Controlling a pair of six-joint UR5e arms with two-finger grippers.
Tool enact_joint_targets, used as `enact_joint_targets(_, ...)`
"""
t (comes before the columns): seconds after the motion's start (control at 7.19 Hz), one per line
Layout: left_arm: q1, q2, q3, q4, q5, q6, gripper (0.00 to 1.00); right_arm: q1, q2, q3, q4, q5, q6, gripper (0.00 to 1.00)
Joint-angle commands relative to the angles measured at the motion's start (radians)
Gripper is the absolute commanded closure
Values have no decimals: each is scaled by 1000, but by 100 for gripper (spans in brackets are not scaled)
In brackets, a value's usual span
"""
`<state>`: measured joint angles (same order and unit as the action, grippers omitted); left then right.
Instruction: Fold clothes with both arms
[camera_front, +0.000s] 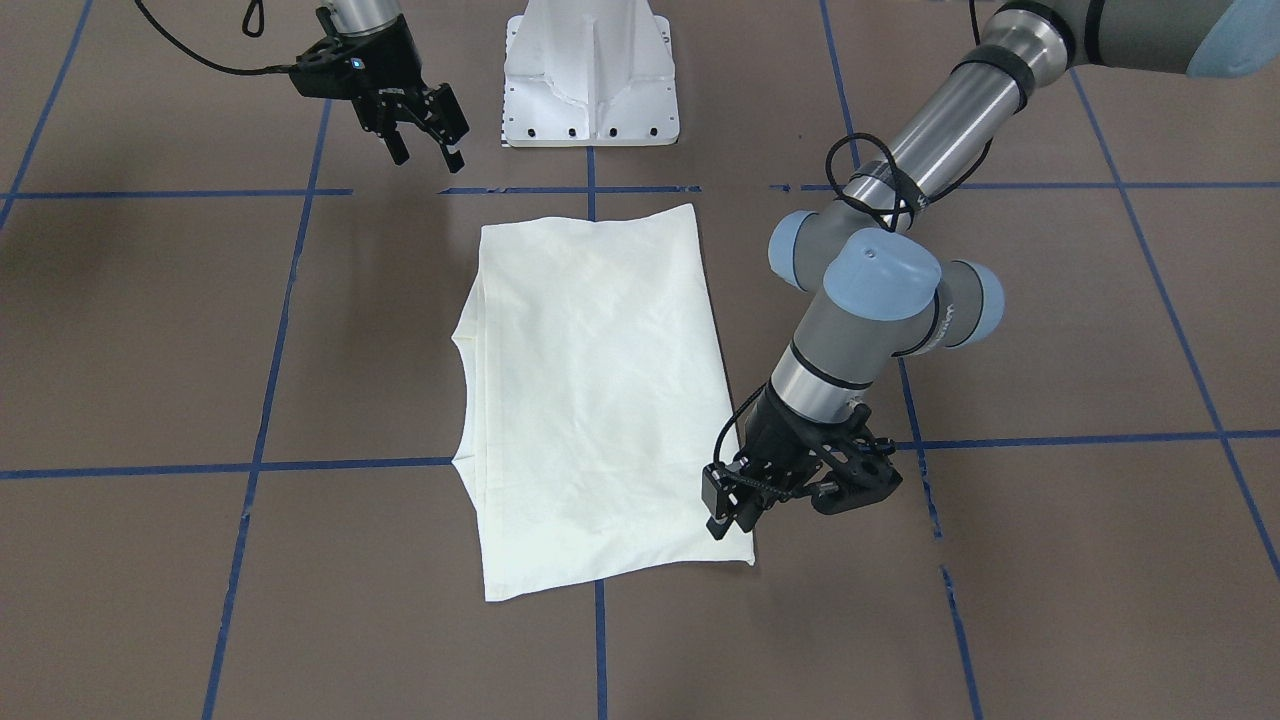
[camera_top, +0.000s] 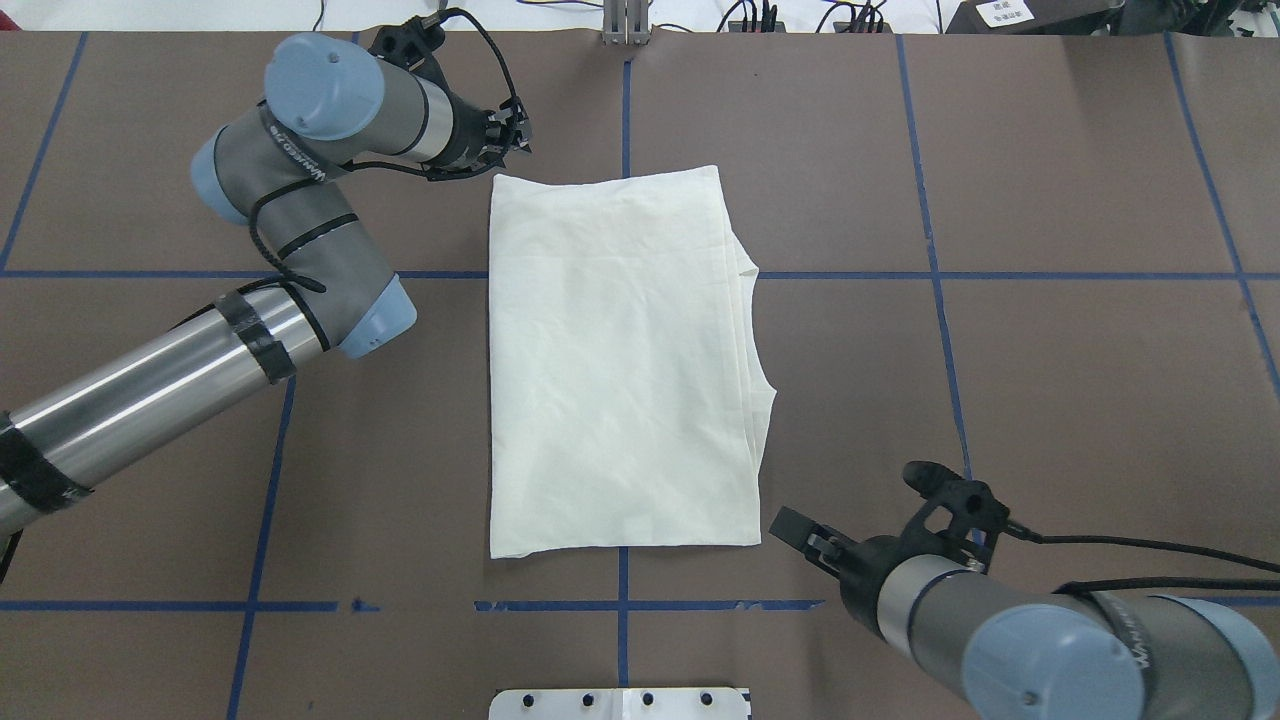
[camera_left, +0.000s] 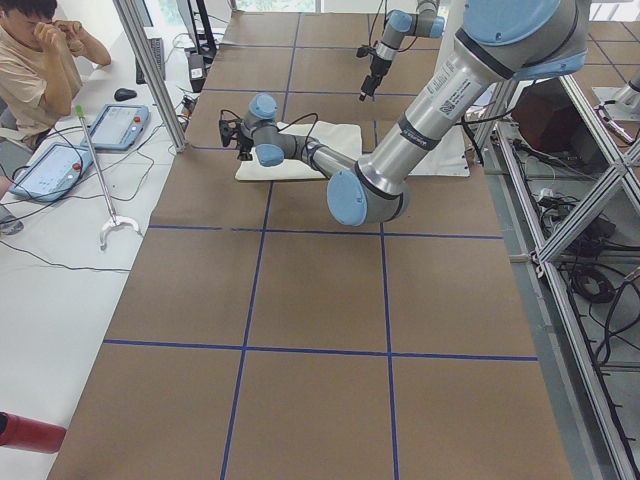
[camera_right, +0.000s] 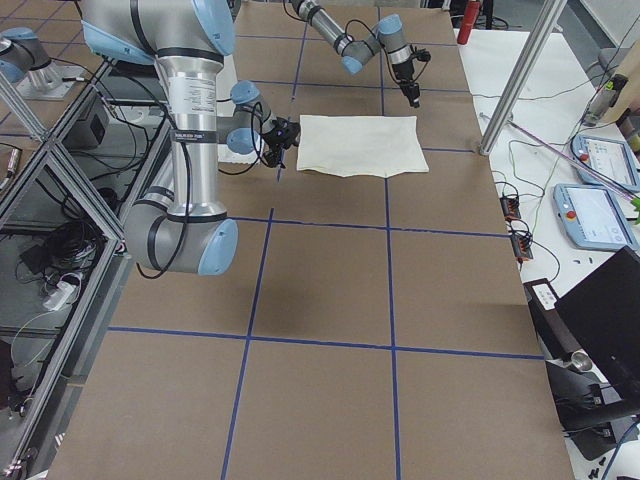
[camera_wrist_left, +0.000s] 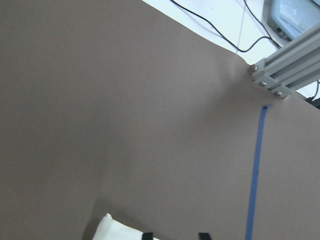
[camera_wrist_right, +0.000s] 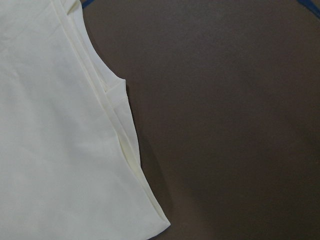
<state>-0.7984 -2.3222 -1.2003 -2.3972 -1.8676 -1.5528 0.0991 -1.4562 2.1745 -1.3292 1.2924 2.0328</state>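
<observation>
The right gripper (camera_front: 428, 148) is seen at the near right corner of the T-shirt (camera_top: 620, 360), just off the cloth and apart from it. Its jaws are held apart, as shown plainly in the front-facing view. In the overhead view only one finger is made out clearly past the wrist.

The T-shirt is laid flat at the middle of the brown table (camera_top: 1050, 400), folded into a long rectangle with plain cream cloth on top. Its right edge is seen stepped and notched. In the right wrist view this edge is resolved into several stacked layers, which is only hinted at from overhead.

The left gripper (camera_front: 726, 512) is held raised at the far left corner of the T-shirt. From overhead its jaws are hidden by the wrist. In the left wrist view two black fingertips (camera_wrist_left: 146, 235) are shown apart, with the cloth corner lying at one of them. The cloth is not touched.

Beyond the far edge, a seated person (camera_left: 35, 70) at a white desk is shown only in the left side view.
</observation>
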Motion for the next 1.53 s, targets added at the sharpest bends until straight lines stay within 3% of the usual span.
enact_joint_targets(0.0, 1, 107, -137, 0, -62, -27, 56, 11, 167, -175, -45, 2, 84, 0)
enact_joint_targets(0.14, 1, 109, -137, 0, -59, -26, 56, 43, 225, -226, -45, 7, 125, 0)
enact_joint_targets(0.56, 2, 122, -146, -2, -56, -27, 54, 114, 241, -254, -44, 65, 204, 12)
enact_joint_targets(1.39, 4, 130, -148, -2, -56, -27, 54, 110, 273, -286, -54, 131, 204, 10)
